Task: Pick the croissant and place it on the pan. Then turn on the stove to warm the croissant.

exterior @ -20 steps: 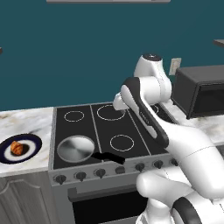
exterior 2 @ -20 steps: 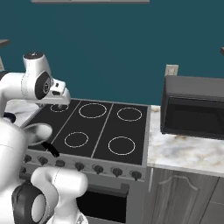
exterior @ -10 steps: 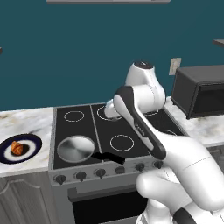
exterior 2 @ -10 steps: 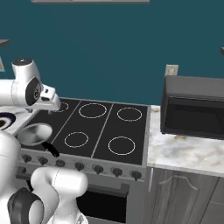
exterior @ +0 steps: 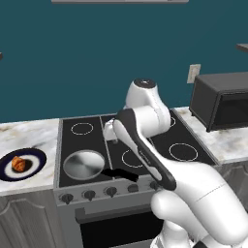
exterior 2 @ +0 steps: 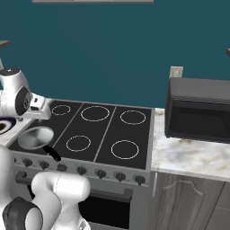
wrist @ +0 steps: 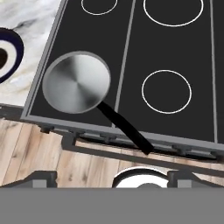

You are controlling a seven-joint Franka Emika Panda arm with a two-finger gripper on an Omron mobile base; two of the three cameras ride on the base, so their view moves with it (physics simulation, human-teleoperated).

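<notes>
Left base view puts the croissant (exterior: 18, 163) on a dark blue plate (exterior: 35, 157) with a white ring, which sits on the marble counter (exterior: 24, 133) just left of the stove (exterior: 97, 140). The pan (exterior: 84, 164) stands empty on the stove's front left burner, its black handle (exterior: 121, 174) pointing right along the front edge, above the row of dark knobs (exterior: 88, 194).

The gripper (exterior: 109, 131) hangs above the stove behind the pan, near the middle burners (it is mostly hidden by the white arm here). Its jaws stand spread wide and hold nothing; in the hand view the two dark fingertips (wrist: 43, 178) sit far apart at the bottom corners. The croissant lies well apart from the gripper, off to the left beyond the pan.

Hand view looks down on the pan (wrist: 77, 82), with the plate's rim (wrist: 12, 59) at the left edge. A dark microwave (exterior 2: 197, 108) stands on the counter right of the stove.
</notes>
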